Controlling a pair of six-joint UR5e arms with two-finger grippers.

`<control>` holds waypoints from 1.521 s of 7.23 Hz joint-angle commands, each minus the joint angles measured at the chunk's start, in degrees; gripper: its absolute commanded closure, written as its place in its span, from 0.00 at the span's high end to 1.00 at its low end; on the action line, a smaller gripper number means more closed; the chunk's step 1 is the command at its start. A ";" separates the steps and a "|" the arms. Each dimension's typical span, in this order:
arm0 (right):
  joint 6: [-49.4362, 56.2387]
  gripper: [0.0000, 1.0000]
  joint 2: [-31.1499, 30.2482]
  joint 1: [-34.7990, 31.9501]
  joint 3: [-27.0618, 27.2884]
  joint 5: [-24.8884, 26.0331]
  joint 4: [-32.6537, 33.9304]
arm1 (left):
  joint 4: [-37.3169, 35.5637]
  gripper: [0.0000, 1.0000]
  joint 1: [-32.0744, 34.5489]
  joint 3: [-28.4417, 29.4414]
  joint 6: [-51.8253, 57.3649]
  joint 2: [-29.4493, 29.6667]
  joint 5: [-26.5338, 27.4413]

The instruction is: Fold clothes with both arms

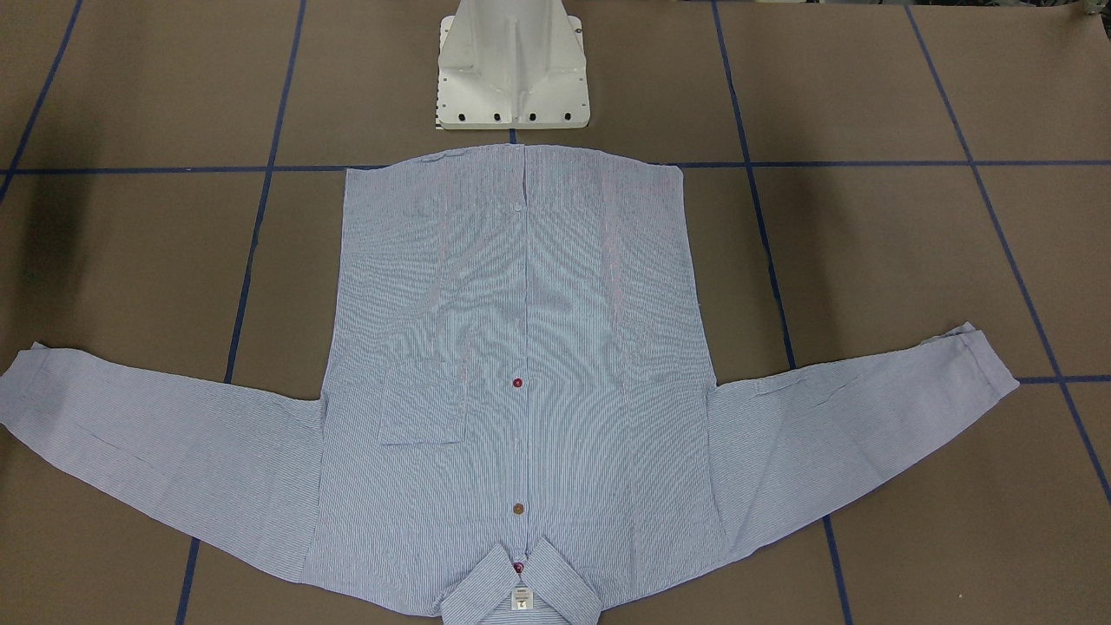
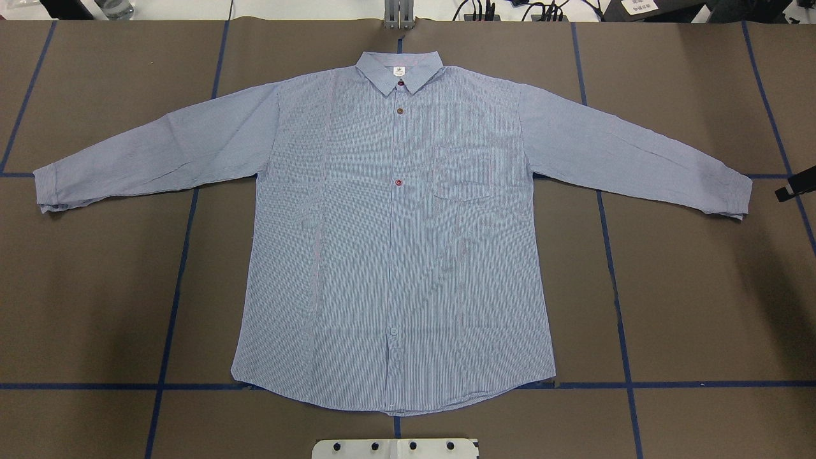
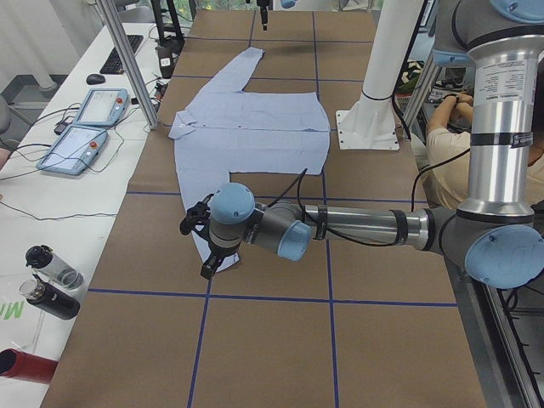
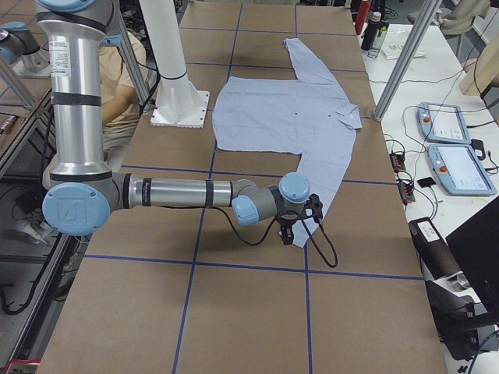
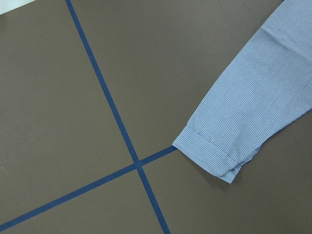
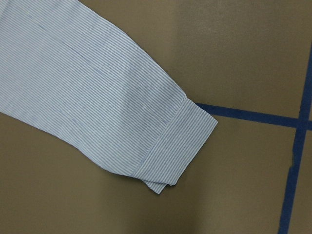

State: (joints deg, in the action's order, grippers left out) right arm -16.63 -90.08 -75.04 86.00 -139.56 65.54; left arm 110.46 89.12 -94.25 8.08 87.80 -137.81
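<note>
The light blue striped shirt (image 2: 395, 255) lies flat and buttoned, front up, with its collar (image 2: 399, 70) on the side away from the robot base and both sleeves spread out. Its left cuff (image 5: 209, 153) is on the brown table cover beside a tape crossing, and the near arm's left gripper (image 3: 209, 267) hangs well above the table near that sleeve end. The right cuff (image 6: 180, 141) lies flat too, with the right gripper (image 4: 287, 234) hanging over that sleeve end. Only a black tip of the right gripper (image 2: 790, 189) enters the overhead view. No fingers show in either wrist view, so I cannot tell either gripper's state.
Blue tape lines (image 2: 172, 306) grid the brown cover. The white pedestal base (image 1: 512, 69) stands just behind the shirt hem. Two teach pendants (image 3: 85, 127), bottles (image 3: 51, 280) and a metal post (image 3: 127, 59) line the operators' side. A seated person (image 3: 442, 144) is behind the robot.
</note>
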 commanded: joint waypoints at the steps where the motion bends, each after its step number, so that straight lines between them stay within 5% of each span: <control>1: -18.32 1.00 1.56 3.12 -4.17 1.47 -10.58 | 0.01 1.00 0.00 0.03 -0.08 0.00 0.00; 3: -32.19 0.92 1.92 7.00 -4.18 6.91 -13.86 | 0.01 1.00 0.00 0.03 -0.08 0.00 -0.09; 11: -38.39 0.75 4.03 9.83 -9.00 9.31 -13.78 | 0.01 1.00 0.00 0.21 -0.08 0.00 -0.09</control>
State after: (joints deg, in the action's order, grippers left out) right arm -54.79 -86.23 -65.35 77.63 -130.26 51.72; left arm 110.48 89.12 -94.08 7.99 87.80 -137.90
